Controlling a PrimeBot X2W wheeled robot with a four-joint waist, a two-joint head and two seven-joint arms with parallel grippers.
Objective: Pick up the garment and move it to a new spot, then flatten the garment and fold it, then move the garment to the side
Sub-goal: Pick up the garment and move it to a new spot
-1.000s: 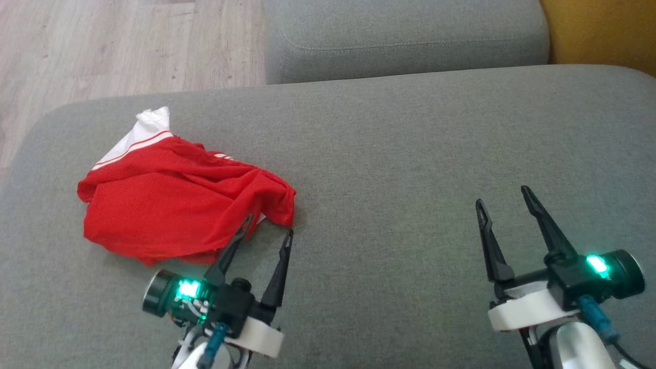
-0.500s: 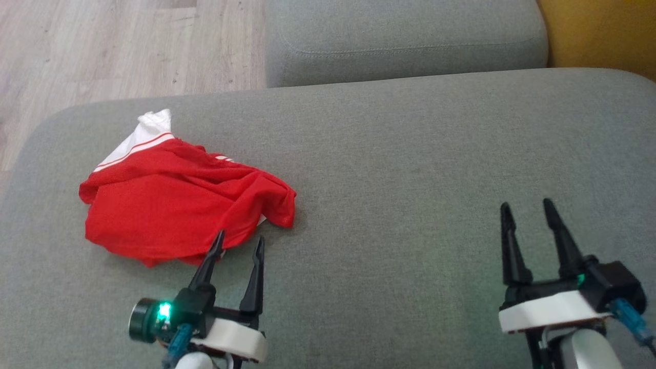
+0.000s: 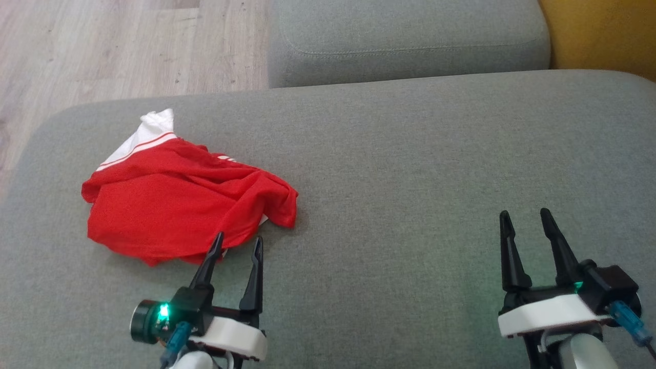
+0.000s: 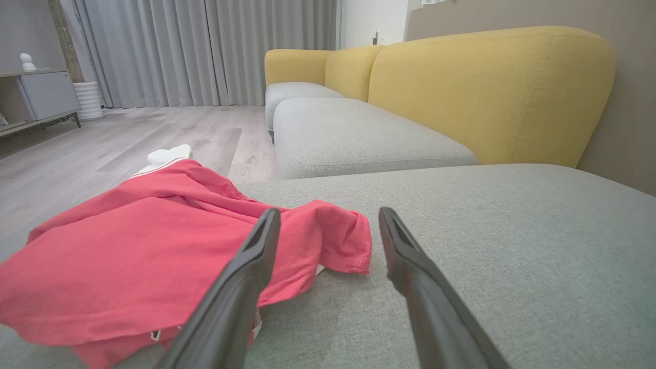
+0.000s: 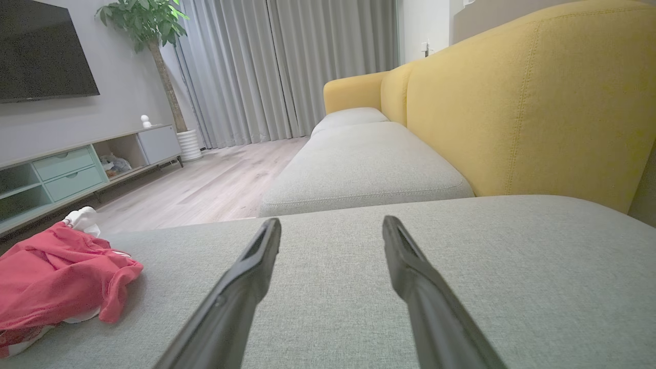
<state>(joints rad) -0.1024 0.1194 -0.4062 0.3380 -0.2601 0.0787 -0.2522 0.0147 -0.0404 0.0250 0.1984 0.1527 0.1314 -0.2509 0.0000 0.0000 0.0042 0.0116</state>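
The garment (image 3: pixel 179 202) is red with a white striped part, lying crumpled on the left of the grey sofa cushion (image 3: pixel 410 169). It also appears in the left wrist view (image 4: pixel 154 246) and at the far left of the right wrist view (image 5: pixel 56 277). My left gripper (image 3: pixel 238 241) is open just in front of the garment's near edge, fingers empty and pointing at it. My right gripper (image 3: pixel 523 215) stands open and empty over bare cushion at the lower right, far from the garment.
A second grey cushion (image 3: pixel 405 41) lies beyond the first, with the yellow backrest (image 3: pixel 605 36) to the right. Wooden floor (image 3: pixel 102 46) lies past the cushion's far left edge. In the right wrist view a TV cabinet (image 5: pixel 77 164) and plant (image 5: pixel 148 31) stand across the room.
Both grippers have drawn back toward the lower edge of the head view and levelled out. The left one's left tip still overlaps the garment's near edge. The garment has not moved.
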